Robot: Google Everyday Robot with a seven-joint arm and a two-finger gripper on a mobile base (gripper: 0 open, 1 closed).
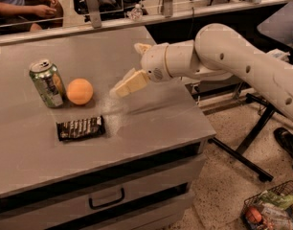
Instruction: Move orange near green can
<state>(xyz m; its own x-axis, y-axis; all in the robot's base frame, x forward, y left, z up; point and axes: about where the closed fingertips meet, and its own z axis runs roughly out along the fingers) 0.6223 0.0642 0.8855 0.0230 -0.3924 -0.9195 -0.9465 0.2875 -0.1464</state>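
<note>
The orange [80,91] rests on the grey table [151,123], just right of the green can [47,83], which stands upright; the two are close, almost touching. My gripper [127,70] hangs above the table to the right of the orange, with a clear gap between them. It is open and holds nothing: one cream finger points down-left towards the orange, the other points up.
A flat dark snack-bar wrapper [81,127] lies in front of the orange and can. A person [27,6] sits behind the table at the back left. A basket of items [273,210] stands on the floor at the lower right.
</note>
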